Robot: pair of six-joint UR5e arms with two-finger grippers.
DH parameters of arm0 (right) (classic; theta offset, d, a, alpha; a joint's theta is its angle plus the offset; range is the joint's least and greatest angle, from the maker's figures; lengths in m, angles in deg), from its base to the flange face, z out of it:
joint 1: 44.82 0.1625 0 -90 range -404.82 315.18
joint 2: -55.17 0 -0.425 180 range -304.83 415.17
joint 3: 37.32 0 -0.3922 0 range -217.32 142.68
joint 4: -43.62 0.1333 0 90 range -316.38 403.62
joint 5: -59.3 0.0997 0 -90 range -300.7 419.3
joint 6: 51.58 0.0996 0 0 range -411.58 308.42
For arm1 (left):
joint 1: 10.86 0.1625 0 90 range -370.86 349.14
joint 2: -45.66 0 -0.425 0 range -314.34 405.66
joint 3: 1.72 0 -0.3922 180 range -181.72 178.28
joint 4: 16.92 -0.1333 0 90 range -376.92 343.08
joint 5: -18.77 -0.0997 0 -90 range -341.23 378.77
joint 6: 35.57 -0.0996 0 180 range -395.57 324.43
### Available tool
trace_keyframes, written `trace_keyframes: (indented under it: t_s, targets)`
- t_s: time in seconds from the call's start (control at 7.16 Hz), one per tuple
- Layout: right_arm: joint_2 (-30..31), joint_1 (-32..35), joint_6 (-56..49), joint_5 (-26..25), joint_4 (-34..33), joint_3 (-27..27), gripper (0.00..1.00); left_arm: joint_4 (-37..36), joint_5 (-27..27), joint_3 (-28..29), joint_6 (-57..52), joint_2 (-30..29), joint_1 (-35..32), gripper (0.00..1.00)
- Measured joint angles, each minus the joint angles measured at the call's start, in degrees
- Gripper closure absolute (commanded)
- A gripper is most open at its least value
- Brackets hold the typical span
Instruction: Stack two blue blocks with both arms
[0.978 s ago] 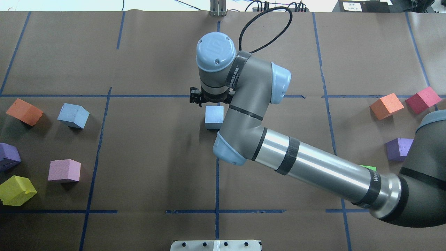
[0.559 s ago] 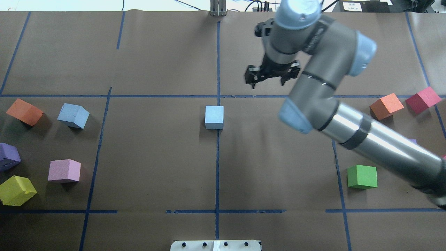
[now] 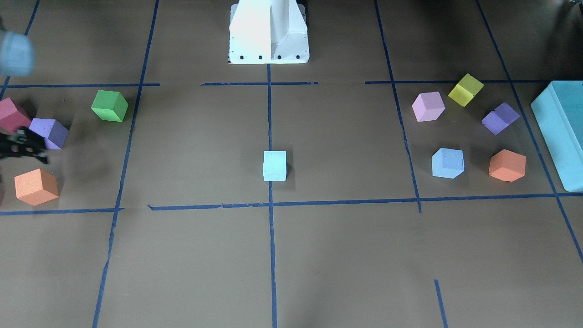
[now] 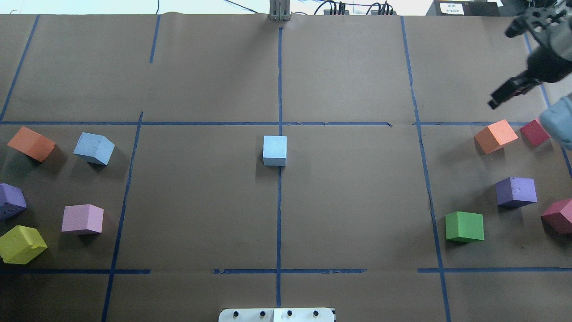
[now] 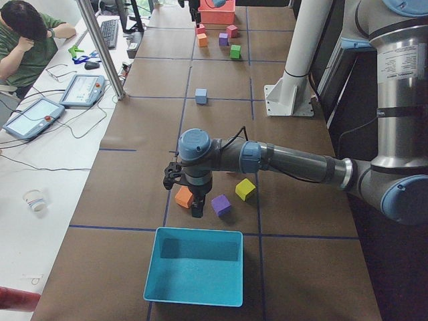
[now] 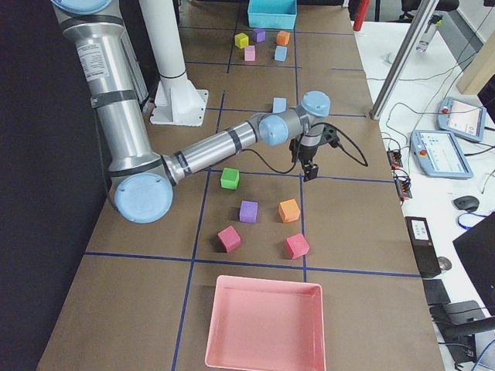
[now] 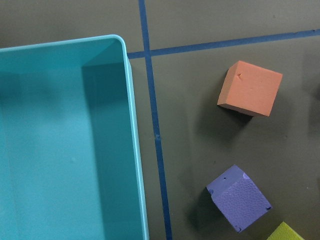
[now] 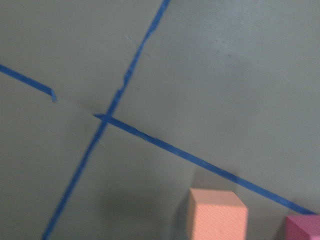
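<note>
The aqua blue block [image 4: 274, 150] sits alone at the table's centre on the blue tape line, and it also shows in the front view [image 3: 274, 166]. The periwinkle blue block [image 4: 94, 148] lies on the robot's left side among other cubes [image 3: 447, 162]. My right gripper [image 4: 505, 96] hangs open and empty at the far right edge, above the orange cube [image 4: 495, 136]. My left gripper [image 5: 196, 208] shows only in the exterior left view, over the orange and purple cubes beside the teal box [image 5: 194, 274]. I cannot tell whether it is open or shut.
On the left lie orange [image 4: 30, 143], purple [image 4: 11, 201], pink [image 4: 82, 219] and yellow [image 4: 21, 243] cubes. On the right lie green [image 4: 464, 226], purple [image 4: 516, 191] and red [image 4: 558, 216] cubes. A pink tray [image 6: 263, 325] stands at the right end.
My right arm has swung away from the central aqua block, up and to the far right edge. The aqua block stays where it was.
</note>
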Motion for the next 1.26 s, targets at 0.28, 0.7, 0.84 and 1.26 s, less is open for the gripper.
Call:
trace_keyframes:
  t_s: [0.28, 0.7, 0.84, 1.26]
  targets:
    - [10.9, 9.8, -16.0, 3.7, 0.2, 0.3, 0.01, 2.4, 0.2, 0.9, 0.2, -2.5, 0.3, 0.00]
    - [17.4, 15.6, -19.0, 5.3, 0.1, 0.5, 0.00, 7.1, 0.4, 0.4, 4.2, -4.3, 2.2, 0.00]
    - [17.7, 15.9, -17.5, 5.3, 0.2, 0.5, 0.00, 10.1, 0.3, -0.2, 8.1, -4.3, 5.4, 0.00]
    - [17.6, 15.9, -16.2, 5.6, 0.3, 0.6, 0.00, 23.0, -4.0, 0.8, 27.8, -4.9, 20.8, 0.00]
